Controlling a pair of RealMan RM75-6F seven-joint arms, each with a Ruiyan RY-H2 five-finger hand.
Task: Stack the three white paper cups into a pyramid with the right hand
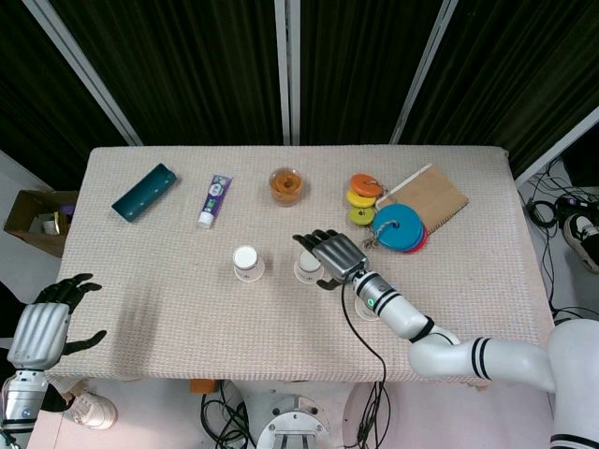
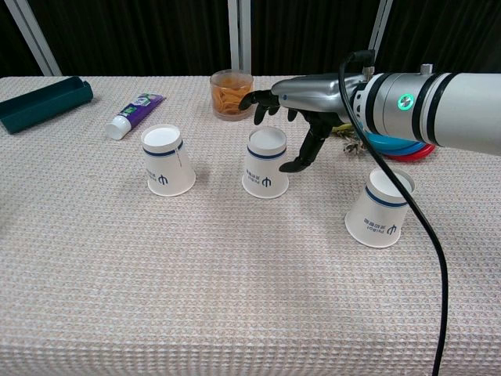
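Note:
Three white paper cups stand upside down on the table. The left cup (image 1: 247, 262) (image 2: 167, 160) stands free. My right hand (image 1: 332, 257) (image 2: 293, 106) hovers over the middle cup (image 1: 305, 271) (image 2: 266, 166), its fingers spread above the cup's base and its thumb hanging down by the cup's right side, with no clear grip. The third cup (image 2: 380, 207) stands further right and nearer to me; in the head view it (image 1: 367, 307) is mostly hidden under my forearm. My left hand (image 1: 47, 323) hangs off the table's left edge with its fingers apart, holding nothing.
Along the far side lie a teal case (image 1: 144, 192), a toothpaste tube (image 1: 214, 200), a clear tub of orange snacks (image 1: 285, 185), coloured rings (image 1: 363, 198), blue discs (image 1: 399, 227) and a brown notebook (image 1: 432, 196). A cardboard box (image 1: 36, 220) sits on the floor at the left.

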